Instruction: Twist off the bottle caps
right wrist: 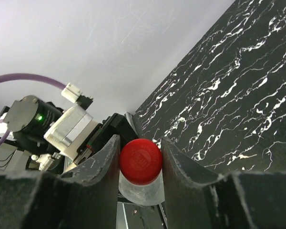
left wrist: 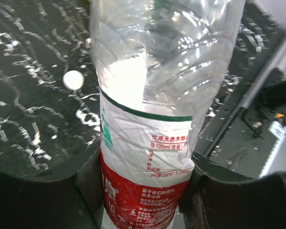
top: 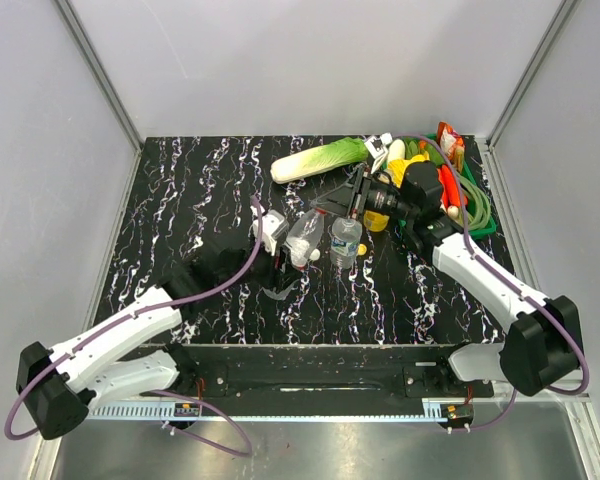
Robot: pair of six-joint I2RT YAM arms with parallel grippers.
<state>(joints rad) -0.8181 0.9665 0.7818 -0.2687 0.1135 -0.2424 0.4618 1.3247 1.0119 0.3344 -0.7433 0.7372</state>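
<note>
My left gripper is shut on the clear bottle with the red label, gripping its labelled body. In the top view that gripper holds the bottle tilted toward the right arm. My right gripper is shut on the bottle's red cap, one finger on each side; it meets the bottle's neck in the top view. A white cap lies loose on the table. The bottle with the blue-white label stands beside them. A yellow object shows under the right wrist; I cannot tell what it is.
A toy napa cabbage lies at the back. A green tray with toy foods sits at the back right. The clear bottom of the held bottle shows over the black marbled table. Grey walls enclose the table.
</note>
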